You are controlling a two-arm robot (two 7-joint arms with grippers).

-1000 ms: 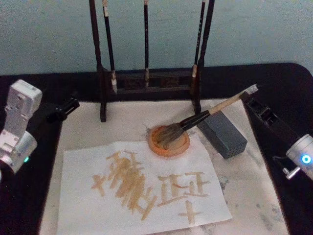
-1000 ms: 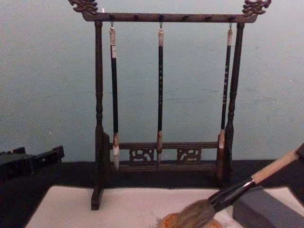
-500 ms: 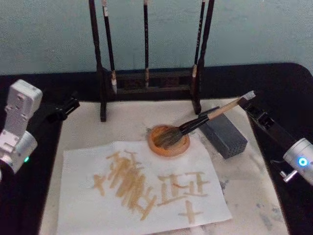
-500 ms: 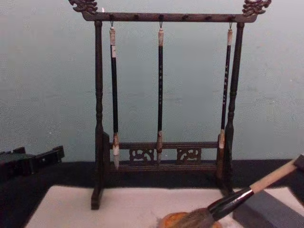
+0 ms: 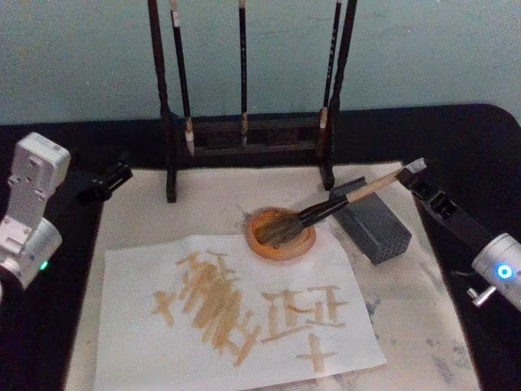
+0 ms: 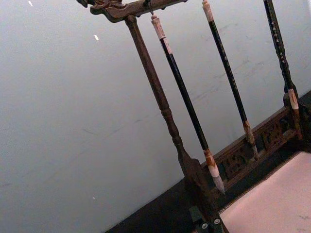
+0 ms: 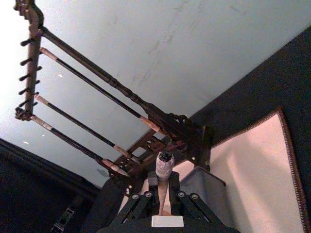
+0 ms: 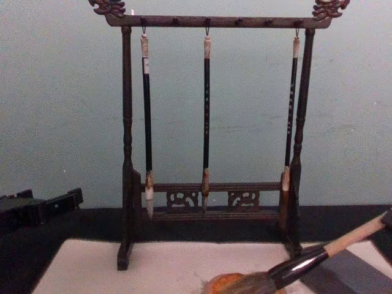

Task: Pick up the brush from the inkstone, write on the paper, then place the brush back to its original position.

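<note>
Brush [image 5: 326, 208] bristles back in inkstone [image 5: 282, 235], paper [image 5: 236, 314] written; right pincer [image 5: 417, 170] pinching handle end, release pending. Left pincer [image 5: 110, 179] parked, fully open.

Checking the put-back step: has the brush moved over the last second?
Yes. In the chest view the brush handle has come down toward the grey block, its bristles settling into the inkstone, held by the right tool.

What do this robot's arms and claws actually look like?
Both arms end in white, rounded wrist housings with a small glowing blue-green light, carrying slim black grippers: the left gripper and the right gripper, whose black linkage fingers have small screws.
</note>
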